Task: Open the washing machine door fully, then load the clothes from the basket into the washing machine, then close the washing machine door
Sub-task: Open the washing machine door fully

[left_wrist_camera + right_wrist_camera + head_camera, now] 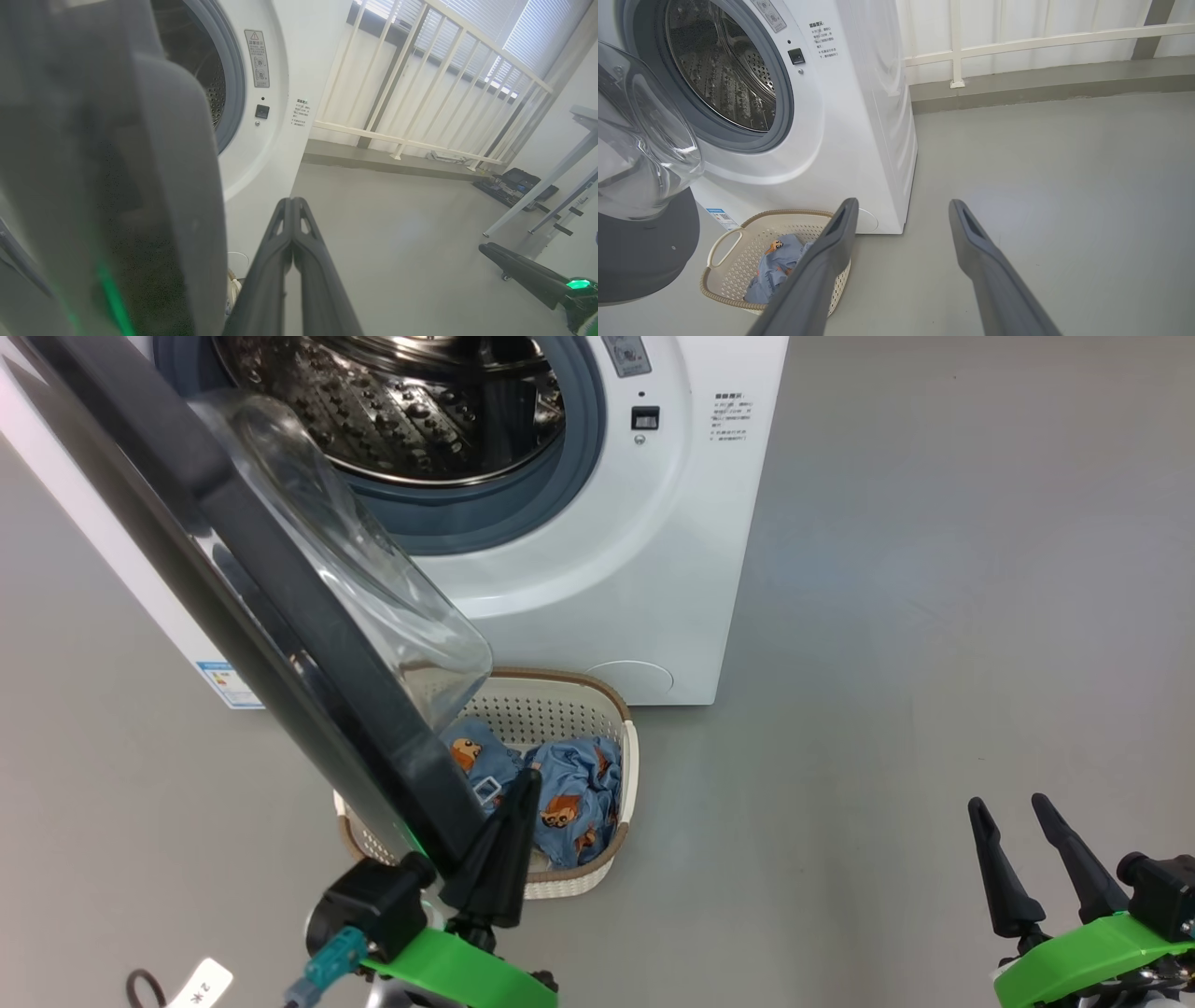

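Observation:
The white washing machine [653,569] stands with its steel drum [411,411] exposed. Its door [280,616], black-rimmed with a clear glass bowl, hangs swung out to the left and over the basket. The cream basket [560,709] sits on the floor in front of the machine, holding light blue clothes [574,803] with orange-brown cartoon prints. My left gripper [523,779] is shut with nothing held, its fingers pressed together against the inner side of the door's lower edge, above the basket. My right gripper [1008,807] is open, low at the right, well away from the machine.
Grey floor [934,616] spreads to the right of the machine. In the left wrist view a white railing [420,93] lines the wall behind, with a dark case [514,184] and table legs [551,186] at the far right. A black ring and a white tag [201,985] lie near my base.

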